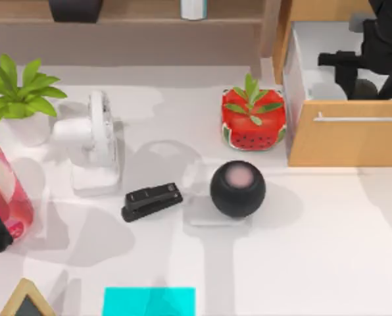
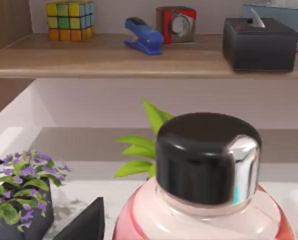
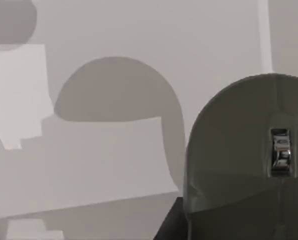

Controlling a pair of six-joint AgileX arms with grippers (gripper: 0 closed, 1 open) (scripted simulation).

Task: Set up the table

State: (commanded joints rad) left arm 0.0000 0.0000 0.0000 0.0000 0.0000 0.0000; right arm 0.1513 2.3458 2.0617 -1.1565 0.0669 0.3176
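Top view: white matte tabletop (image 1: 314,250) spread wide, carrying black stapler (image 1: 151,201) and black round speaker (image 1: 237,189) at centre. Right gripper (image 1: 354,66) reached into open light-wood drawer (image 1: 344,141), far right, likely fetching grey computer mouse.

Left wrist view: pink bottle with black cap (image 2: 207,165) close ahead, probably held.

Right wrist view: grey computer mouse (image 3: 249,160) close below; jaws' state unclear on both arms.

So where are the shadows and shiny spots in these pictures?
Top view: soft grey shadows spread over the table beside the white fan and black speaker. Left wrist view: a bright glint on the bottle's black cap. Right wrist view: a large rounded shadow on white.
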